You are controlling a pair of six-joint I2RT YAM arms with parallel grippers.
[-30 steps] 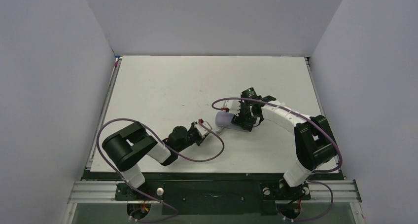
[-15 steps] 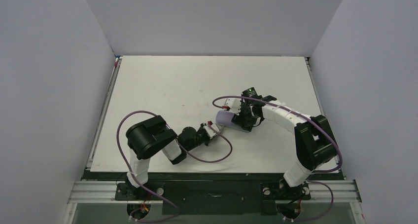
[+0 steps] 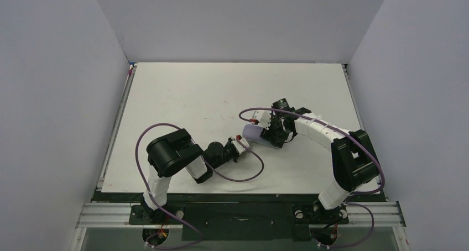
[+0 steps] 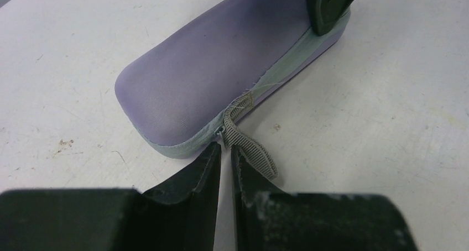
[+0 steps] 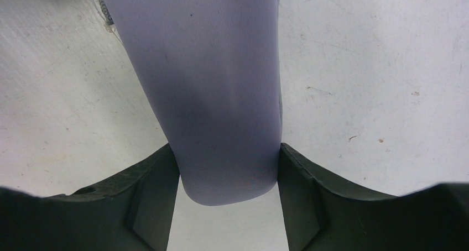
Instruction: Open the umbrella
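Lying flat, lavender case (image 4: 221, 63) (grey zip tab) sits in right gripper (image 5: 227, 151).

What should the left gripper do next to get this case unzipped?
Probably open the left gripper slightly and ease it forward onto the zipper strap, then close. Its jaws are nearly shut just short of the case, with the strap beside them; the right gripper clamps the far end.

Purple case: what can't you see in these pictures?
- Inside the purple case: all views, its closed shell hides it.
- Its far end: left wrist view, the right gripper and the top edge cover it.
- Whether the left gripper pinches the zipper strap: left wrist view, fingertips hide the contact.
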